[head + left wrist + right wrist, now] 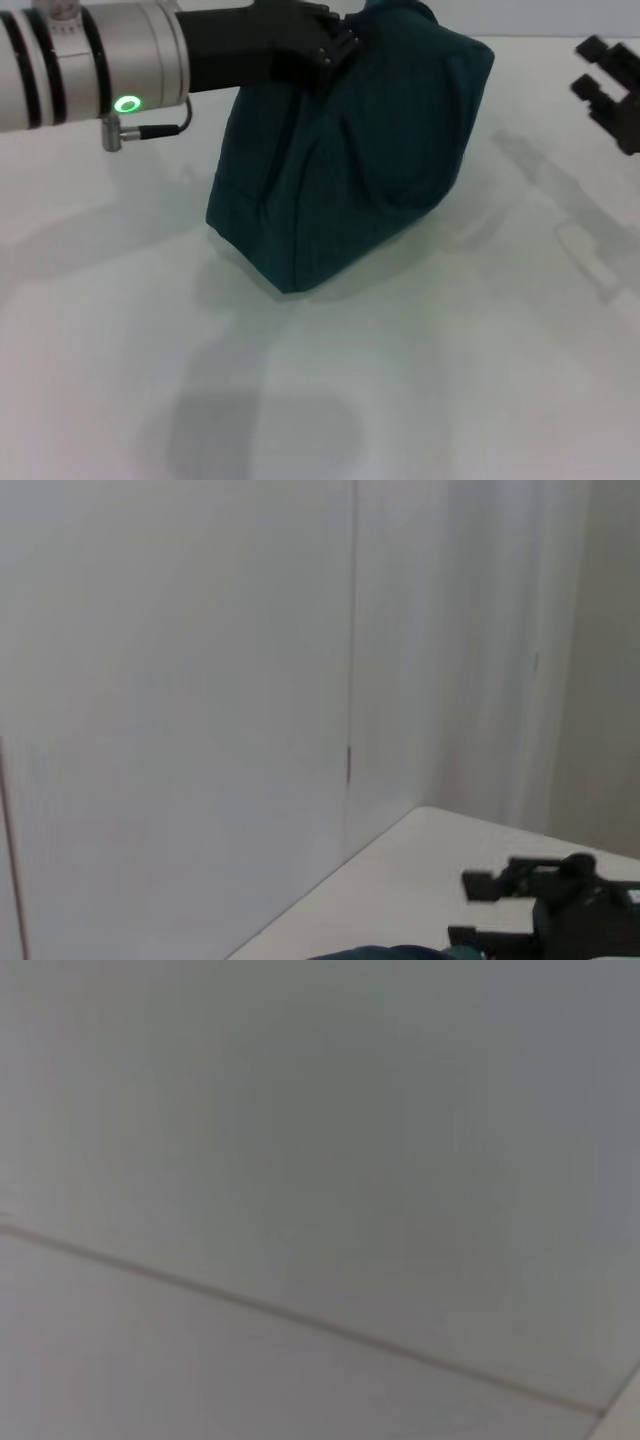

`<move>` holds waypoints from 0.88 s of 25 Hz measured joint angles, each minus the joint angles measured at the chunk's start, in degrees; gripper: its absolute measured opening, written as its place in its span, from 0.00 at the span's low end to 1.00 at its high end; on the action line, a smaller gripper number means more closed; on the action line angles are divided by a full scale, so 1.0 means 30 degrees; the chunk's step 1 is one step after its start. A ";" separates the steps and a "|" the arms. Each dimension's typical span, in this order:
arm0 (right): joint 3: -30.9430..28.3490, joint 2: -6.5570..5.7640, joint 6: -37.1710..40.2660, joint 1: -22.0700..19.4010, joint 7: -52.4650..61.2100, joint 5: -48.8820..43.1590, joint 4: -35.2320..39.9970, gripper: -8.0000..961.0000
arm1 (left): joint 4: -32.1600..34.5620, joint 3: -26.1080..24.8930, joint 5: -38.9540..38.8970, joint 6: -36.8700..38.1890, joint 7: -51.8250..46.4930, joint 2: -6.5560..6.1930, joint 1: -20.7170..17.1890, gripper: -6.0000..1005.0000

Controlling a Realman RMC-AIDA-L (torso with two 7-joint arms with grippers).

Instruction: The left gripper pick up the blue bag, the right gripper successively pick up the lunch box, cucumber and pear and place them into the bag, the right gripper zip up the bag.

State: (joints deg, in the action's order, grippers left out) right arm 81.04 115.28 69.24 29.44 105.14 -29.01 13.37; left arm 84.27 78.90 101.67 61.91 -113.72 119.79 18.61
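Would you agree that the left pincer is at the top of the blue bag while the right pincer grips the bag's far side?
Not quite: the head view shows the right pincer off to the side, clear of the blue bag. The left pincer is indeed at the bag's top.

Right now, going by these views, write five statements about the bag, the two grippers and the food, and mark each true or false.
1. The left gripper is at the top of the blue bag. True.
2. The right gripper is inside the bag. False: it hangs apart from the bag near the head view's right edge, fingers spread and empty.
3. The bag rests on the white table. True.
4. The lunch box, cucumber and pear lie on the table beside the bag. False: none of them shows in any view.
5. The bag lies flat on its side. False: it stands upright, its top pulled toward the left gripper.
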 joint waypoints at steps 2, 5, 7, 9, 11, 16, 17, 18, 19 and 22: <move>-0.0461 -0.0057 0.0164 -0.0194 -0.0090 -0.0026 -0.0011 0.59 | -0.0954 0.0026 -0.0567 -0.0159 0.0309 0.0000 0.0345 0.09; -0.0973 -0.0122 0.0444 -0.0392 -0.0234 -0.0045 0.0001 0.65 | -0.2177 0.0036 -0.1334 -0.0179 0.0904 0.0001 0.0653 0.11; -0.1191 -0.0152 0.0697 -0.0413 -0.0319 -0.0044 0.0012 0.69 | -0.3009 0.0029 -0.1913 -0.0197 0.1193 0.0001 0.0802 0.11; -0.1303 -0.0159 0.0866 -0.0408 -0.0426 -0.0033 0.0022 0.74 | -0.3855 0.0005 -0.2654 -0.0212 0.1606 0.0000 0.0881 0.12; -0.1388 -0.0157 0.0970 -0.0408 -0.0487 -0.0029 0.0027 0.78 | -0.4400 -0.0019 -0.3306 -0.0213 0.2182 -0.0012 0.0889 0.13; -0.1409 -0.0118 0.1120 -0.0416 -0.0529 -0.0115 0.0038 0.92 | -0.4676 -0.0048 -0.4258 -0.0180 0.2743 -0.0025 0.0547 0.15; -0.1406 -0.0104 0.1181 -0.0410 -0.0532 -0.0128 0.0042 0.92 | -0.4680 -0.0049 -0.4416 -0.0143 0.2746 -0.0027 0.0477 0.16; -0.1399 -0.0096 0.1240 -0.0402 -0.0539 -0.0134 0.0043 0.92 | -0.4684 -0.0050 -0.4558 -0.0107 0.2748 -0.0028 0.0417 0.20; -0.1378 -0.0095 0.1325 -0.0392 -0.0550 -0.0142 0.0047 0.92 | -0.4687 -0.0057 -0.4774 -0.0067 0.2750 -0.0029 0.0366 0.25; -0.1319 -0.0120 0.1824 -0.0374 -0.0927 -0.0166 0.0056 0.92 | -0.4682 -0.0207 -0.5714 0.0079 0.2754 -0.0075 0.0302 0.38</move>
State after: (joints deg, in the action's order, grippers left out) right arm 77.08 114.92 74.71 28.32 102.37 -29.51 13.53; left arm 70.22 78.28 84.53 62.14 -105.46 119.57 19.52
